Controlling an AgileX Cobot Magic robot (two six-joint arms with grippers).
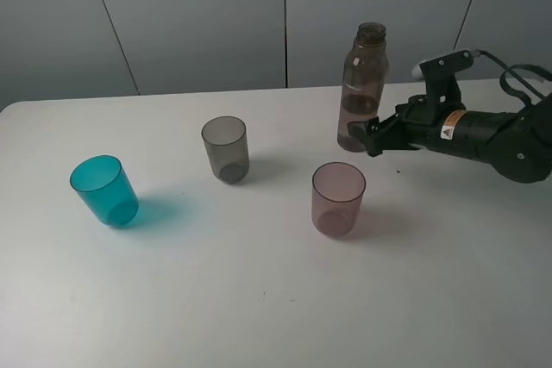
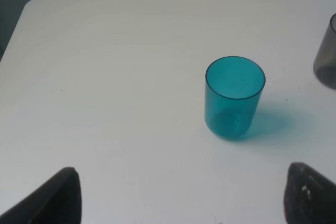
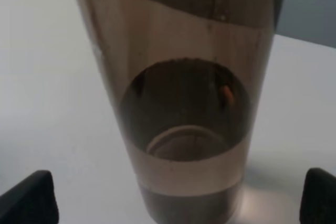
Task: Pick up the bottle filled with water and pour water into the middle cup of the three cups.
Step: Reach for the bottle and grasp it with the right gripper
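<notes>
Translucent glossy plastic bottle (image 1: 362,84) and cups; smooth matt white table (image 1: 259,299).

On table (image 1: 259,299), bottle (image 1: 362,84) behind-right of middle cup (image 1: 226,149)

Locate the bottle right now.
In the exterior high view, the bottle stands upright on the table, right of centre toward the back, behind the pink-mauve cup, its base inside the open right pincer.

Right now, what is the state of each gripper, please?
Left gripper: open, holding nothing.
Right gripper: open, on both sides of the bottle, not gripping it.
</notes>
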